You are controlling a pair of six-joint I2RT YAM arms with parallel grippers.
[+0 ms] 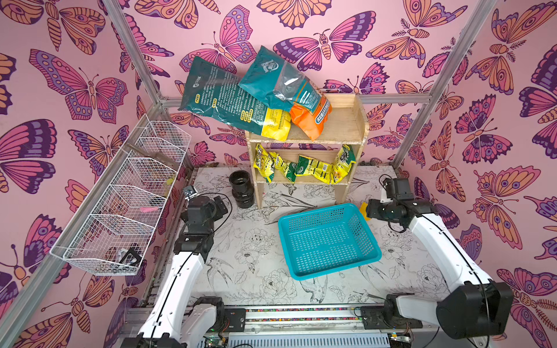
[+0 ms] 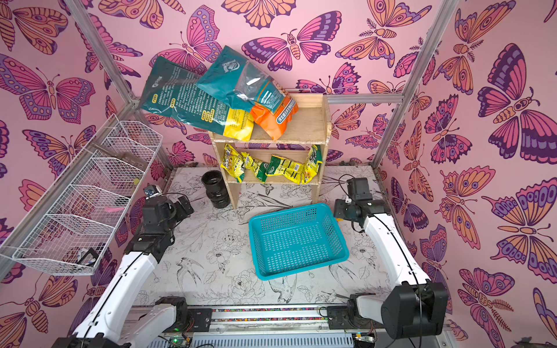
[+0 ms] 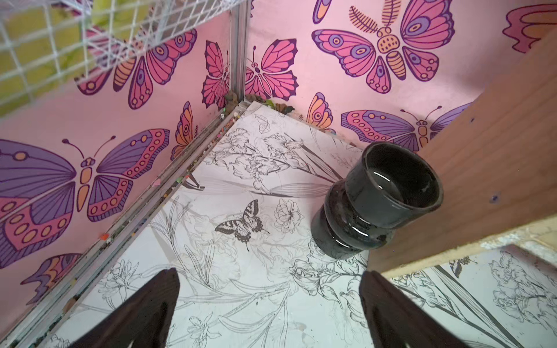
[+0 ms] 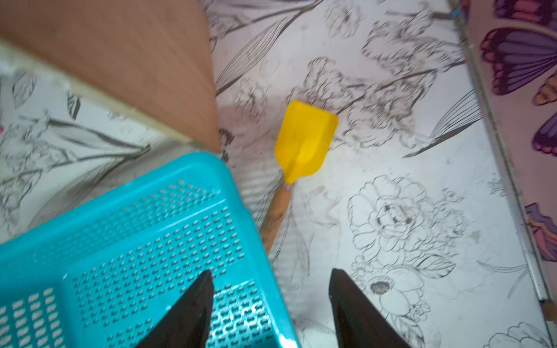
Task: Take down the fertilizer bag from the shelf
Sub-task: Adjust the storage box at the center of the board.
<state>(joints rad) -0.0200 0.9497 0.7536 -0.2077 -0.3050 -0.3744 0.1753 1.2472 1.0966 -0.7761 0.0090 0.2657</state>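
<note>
The pale wooden shelf [image 1: 340,123] [image 2: 307,123] stands at the back of the table. On its top tier lies a large teal and yellow fertilizer bag [image 1: 229,102] [image 2: 187,102], hanging out past the shelf's left end. A teal and orange bag [image 1: 289,90] [image 2: 250,87] leans over it. My left gripper [image 3: 269,289] [image 1: 221,205] is open well above the table, left of the shelf's leg [image 3: 482,150]. My right gripper [image 4: 271,286] [image 1: 372,211] is open, its jaws in the air above the side wall of the blue basket [image 4: 150,211]. Neither gripper touches a bag.
A black vase [image 1: 241,188] [image 3: 376,199] stands beside the shelf's left leg. Yellow-green packets [image 1: 304,165] fill the lower tier. The blue basket [image 1: 316,212] lies in front of the shelf, with a yellow scoop [image 4: 304,141] right of it. A white wire rack [image 1: 126,205] lines the left wall.
</note>
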